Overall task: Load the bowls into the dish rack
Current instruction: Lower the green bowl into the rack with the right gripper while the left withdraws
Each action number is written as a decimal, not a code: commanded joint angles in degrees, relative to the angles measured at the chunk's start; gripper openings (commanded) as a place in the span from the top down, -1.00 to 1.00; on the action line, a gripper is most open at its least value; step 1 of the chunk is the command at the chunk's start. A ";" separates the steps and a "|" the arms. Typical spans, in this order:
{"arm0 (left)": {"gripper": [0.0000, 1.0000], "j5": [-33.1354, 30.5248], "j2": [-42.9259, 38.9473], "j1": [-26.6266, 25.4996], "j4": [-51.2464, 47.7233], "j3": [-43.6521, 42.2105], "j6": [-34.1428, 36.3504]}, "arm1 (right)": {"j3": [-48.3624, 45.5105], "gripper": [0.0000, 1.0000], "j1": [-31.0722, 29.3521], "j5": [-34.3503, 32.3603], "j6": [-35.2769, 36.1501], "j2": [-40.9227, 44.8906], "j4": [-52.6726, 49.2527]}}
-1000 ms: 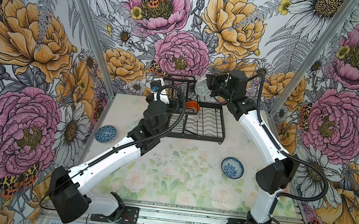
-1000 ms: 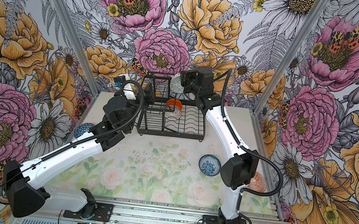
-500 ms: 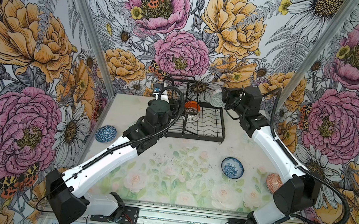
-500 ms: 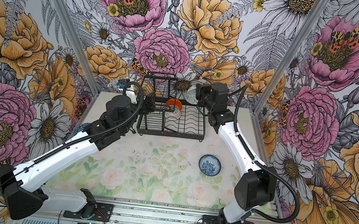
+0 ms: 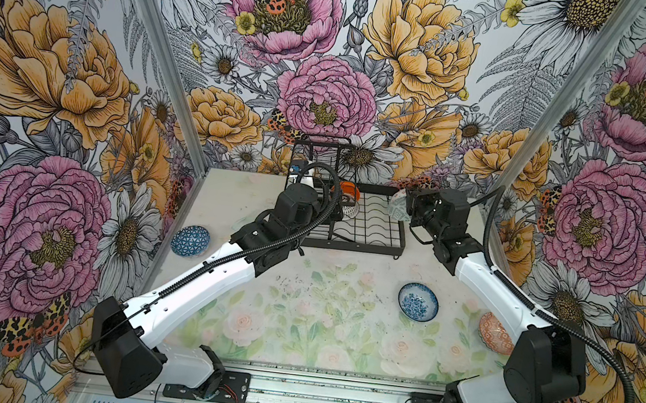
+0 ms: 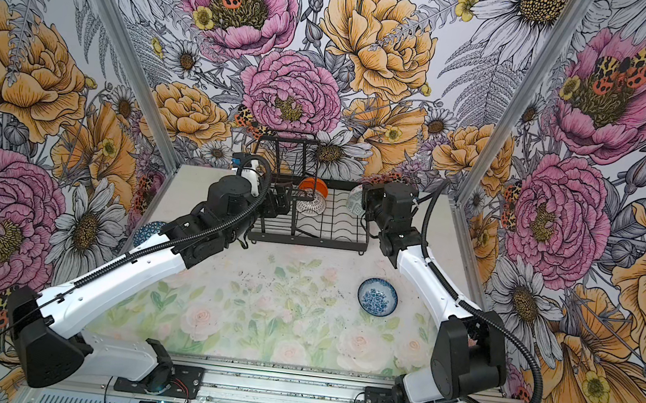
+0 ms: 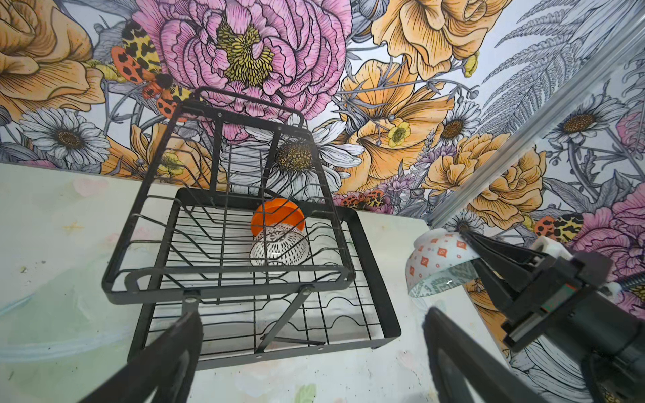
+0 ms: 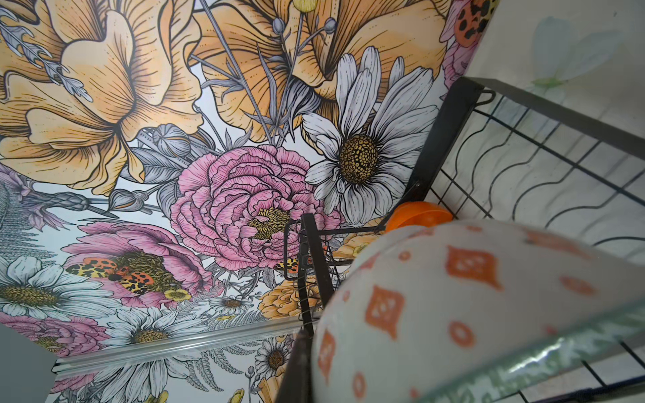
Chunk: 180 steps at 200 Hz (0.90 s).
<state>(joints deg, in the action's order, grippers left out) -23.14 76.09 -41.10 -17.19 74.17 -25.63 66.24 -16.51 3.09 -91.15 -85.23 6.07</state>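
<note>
At the end of the dish rack (image 5: pixel 357 219) nearest the right arm, the right hand (image 7: pixel 471 248) is pressed together on the rim of a grey-green bowl (image 7: pixel 439 265) with orange diamonds outside. It carries the bowl tilted almost onto its edge, above the rack's lower tier and clear of the wires.

The left hand (image 7: pixel 310 324) hangs spread wide and empty by the rack's front edge.

2 bowls already stand on edge in the rack's slots, an orange bowl (image 7: pixel 277 216) and a white lattice bowl (image 7: pixel 279 249) touching it. 3 more sit on the table (image 5: pixel 303 284) away from the rack:
- a blue geometric bowl (image 5: pixel 191 240)
- a blue-white floral bowl (image 5: pixel 418 302)
- a red-orange patterned bowl (image 5: pixel 496 332), partly hidden behind the right arm

The bowls look glazed and rigid, probably ceramic, so light enough for 1 hand but slick and liable to chip on hard wire. A rim pinch, 1 finger inside and 1 outside, seems the only workable hold, though the bowl could swivel in it. Lowering gently between 2 wires should suit it.
</note>
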 commanded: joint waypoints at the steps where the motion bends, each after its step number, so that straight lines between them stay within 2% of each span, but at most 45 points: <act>1: -0.97 4.47 0.54 -0.46 -2.45 2.15 -1.25 | -0.44 1.00 -0.01 1.61 1.51 -0.24 8.52; 86: -0.97 10.74 2.00 0.32 -8.98 2.66 0.79 | -2.24 1.00 -2.96 0.06 0.57 -7.31 15.69; 180: -0.97 17.29 0.45 5.29 -9.97 1.04 2.11 | 0.34 1.00 -8.46 -2.11 -2.03 -16.94 19.54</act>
<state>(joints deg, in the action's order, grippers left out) -9.10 77.56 -36.97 -26.39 75.29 -25.10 64.01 -23.77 3.33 -92.47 -100.71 20.27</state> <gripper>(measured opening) 0.986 0.086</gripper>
